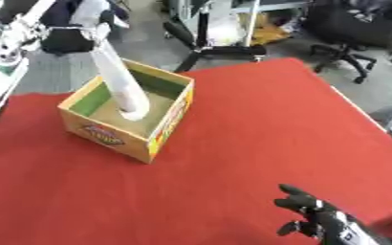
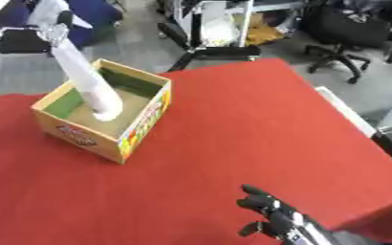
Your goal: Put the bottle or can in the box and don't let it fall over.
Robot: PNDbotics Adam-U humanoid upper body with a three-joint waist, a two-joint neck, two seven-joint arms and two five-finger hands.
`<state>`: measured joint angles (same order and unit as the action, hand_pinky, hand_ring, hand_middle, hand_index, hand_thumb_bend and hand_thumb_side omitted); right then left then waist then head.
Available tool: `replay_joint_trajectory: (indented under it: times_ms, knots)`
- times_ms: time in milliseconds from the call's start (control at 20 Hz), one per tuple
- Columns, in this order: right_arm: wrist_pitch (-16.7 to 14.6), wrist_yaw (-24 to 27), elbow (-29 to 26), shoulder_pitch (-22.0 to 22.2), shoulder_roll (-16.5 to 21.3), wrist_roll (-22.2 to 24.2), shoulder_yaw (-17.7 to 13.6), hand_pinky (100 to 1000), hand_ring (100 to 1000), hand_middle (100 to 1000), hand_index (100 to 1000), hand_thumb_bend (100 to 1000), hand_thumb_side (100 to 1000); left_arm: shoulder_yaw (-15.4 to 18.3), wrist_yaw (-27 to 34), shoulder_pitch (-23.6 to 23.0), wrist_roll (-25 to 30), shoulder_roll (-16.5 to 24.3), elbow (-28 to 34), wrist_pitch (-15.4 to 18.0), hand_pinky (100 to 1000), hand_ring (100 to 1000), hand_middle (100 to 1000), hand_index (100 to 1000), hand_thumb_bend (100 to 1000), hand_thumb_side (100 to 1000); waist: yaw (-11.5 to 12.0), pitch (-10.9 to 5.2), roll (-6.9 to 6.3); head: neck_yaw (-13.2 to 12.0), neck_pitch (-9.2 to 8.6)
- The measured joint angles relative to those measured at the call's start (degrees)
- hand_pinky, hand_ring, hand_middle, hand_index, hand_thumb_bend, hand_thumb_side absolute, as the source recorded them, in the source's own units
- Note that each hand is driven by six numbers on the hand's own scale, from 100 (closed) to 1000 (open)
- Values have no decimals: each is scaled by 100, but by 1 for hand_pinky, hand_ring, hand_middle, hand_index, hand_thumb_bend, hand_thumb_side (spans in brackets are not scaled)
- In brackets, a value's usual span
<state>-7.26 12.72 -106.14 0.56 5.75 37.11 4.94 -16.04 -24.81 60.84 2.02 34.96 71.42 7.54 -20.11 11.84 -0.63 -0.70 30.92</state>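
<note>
Closest to the camera, the right hand (image 2: 270, 217) sits idle near the bottom edge over the red tablecloth (image 1: 258, 124). Its dark fingers are loosely curled upward and it's got nothing in it. In the right eye view you get more of its wrist running off toward the lower corner, and you can also see the cloth's edge dropping off just right of the hand; the left eye view crops part of that off.

Further back, toward the left, is the yellow cardboard box (image 1: 162, 131), open at the top, green on the inside walls, with a printed logo on the front face. The white bottle (image 1: 120, 83) is inside it, bottom end just above the box floor near the middle, but it's leaning pretty hard, top tilted away to the upper left, not upright.

At the bottle's top end is the left hand (image 1: 86, 26), up by the far left corner. It looks like it's around the bottle's upper part, but it's all smeared together there, so I honestly can't tell how the fingers sit.

Beyond the table there's grey floor and a black office chair (image 1: 350, 28).
</note>
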Motion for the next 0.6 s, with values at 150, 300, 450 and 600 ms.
replay_joint_trajectory:
  times_ms: [150,300,450,600]
  knots:
    - [37,27,0,-61,-15,37,34,691,954,1000,871,100,784,-77,-146,-69,-38,-79,-59,67,654,706,512,685,100,375,-57,36,-18,-12,-79]
    - [58,52,0,-90,-43,58,41,691,954,1000,871,100,785,-187,-443,-169,215,-80,-78,180,784,851,691,845,371,685,-64,43,-33,-4,-87]
    - [60,59,0,-100,-45,60,38,691,954,1000,871,100,786,-249,-675,-252,857,-69,-77,294,853,935,784,892,462,819,-19,43,-36,22,-87]
    - [50,57,1,-73,-45,43,21,691,954,1000,871,100,787,-238,-621,-394,1482,91,33,287,864,956,810,891,471,869,98,37,-42,56,-82]
